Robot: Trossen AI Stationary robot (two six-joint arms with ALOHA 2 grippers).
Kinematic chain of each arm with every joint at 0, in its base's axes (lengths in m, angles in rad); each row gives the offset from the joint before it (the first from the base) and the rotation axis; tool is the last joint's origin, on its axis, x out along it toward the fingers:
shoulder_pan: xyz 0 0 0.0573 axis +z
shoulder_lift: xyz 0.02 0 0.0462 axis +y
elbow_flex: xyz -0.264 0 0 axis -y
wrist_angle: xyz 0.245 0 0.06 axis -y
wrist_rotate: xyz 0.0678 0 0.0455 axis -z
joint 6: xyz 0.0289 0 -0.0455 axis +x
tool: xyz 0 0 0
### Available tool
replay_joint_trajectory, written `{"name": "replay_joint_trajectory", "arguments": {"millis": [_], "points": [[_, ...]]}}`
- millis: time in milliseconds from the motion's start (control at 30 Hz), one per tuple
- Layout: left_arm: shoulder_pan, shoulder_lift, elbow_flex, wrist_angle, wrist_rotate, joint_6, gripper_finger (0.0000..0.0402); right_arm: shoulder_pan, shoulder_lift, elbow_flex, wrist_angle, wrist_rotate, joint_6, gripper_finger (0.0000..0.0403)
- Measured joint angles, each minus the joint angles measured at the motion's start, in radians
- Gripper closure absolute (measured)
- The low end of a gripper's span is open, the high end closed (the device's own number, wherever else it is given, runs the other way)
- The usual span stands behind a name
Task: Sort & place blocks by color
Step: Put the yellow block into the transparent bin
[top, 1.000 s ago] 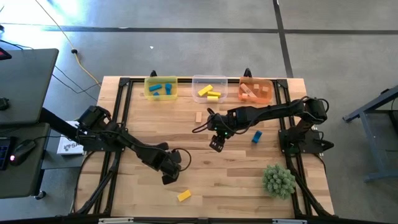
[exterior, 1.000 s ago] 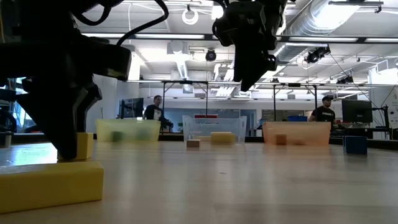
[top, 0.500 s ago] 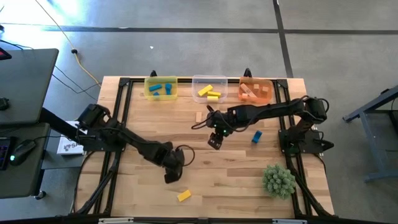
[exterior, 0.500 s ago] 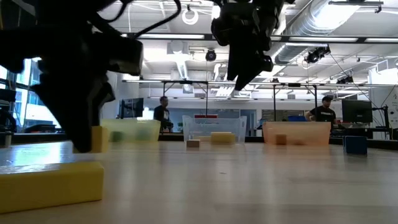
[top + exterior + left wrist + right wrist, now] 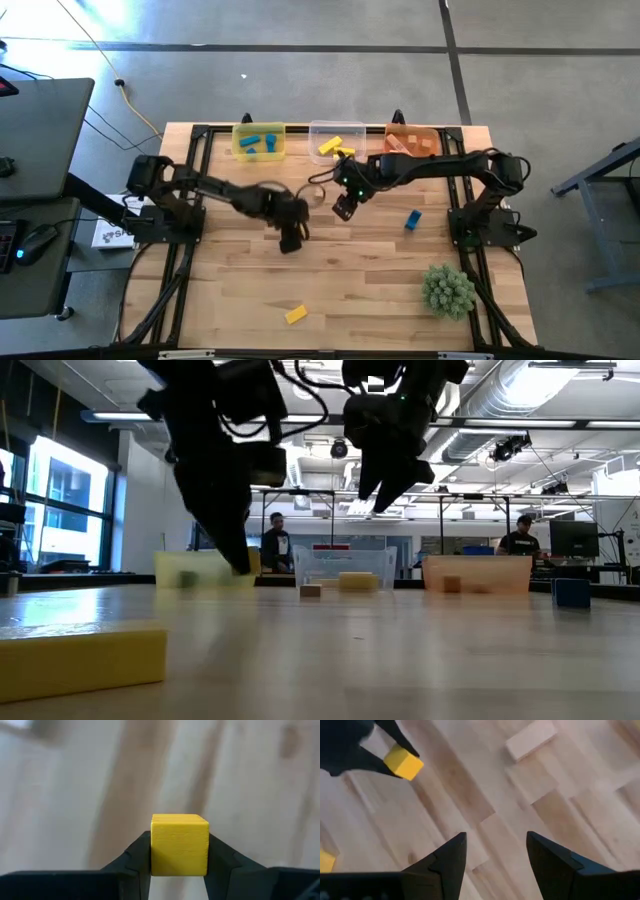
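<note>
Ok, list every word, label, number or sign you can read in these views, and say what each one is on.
None can be read for certain.
White card beside the table's left edge, high view: dark print, too small to read.
Blocks, bins, table and both arms: no markings visible.
Room behind, low view: no legible signs.

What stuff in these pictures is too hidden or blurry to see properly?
- High view: the yellow cube in the left gripper is hidden under the blurred arm.
- Low view: the blocks inside the yellow bin are only a blur through its cloudy wall.
- Right wrist view: a yellow block is cut off by the picture's edge.
</note>
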State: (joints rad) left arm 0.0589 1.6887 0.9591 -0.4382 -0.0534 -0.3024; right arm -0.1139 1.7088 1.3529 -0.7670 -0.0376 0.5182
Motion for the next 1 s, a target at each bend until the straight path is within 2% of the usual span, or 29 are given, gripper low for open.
{"name": "replay_joint_trajectory", "arguments": {"millis": [400,767,1000], "points": [[0.315,-0.022,0.0,0.166,0.126,0.193,0.0297,-0.121,0.0,0.0,0.002,0.0,0.066,0.0208],[0.478,-0.022,0.0,0.409,0.159,0.228,0.0297,-0.157,0.0,0.0,0.051,0.003,0.114,0.0208],[0.546,-0.022,0.0,0.611,0.161,0.228,0.0297,-0.159,0.0,0.0,0.127,0.061,0.113,0.0208]]}}
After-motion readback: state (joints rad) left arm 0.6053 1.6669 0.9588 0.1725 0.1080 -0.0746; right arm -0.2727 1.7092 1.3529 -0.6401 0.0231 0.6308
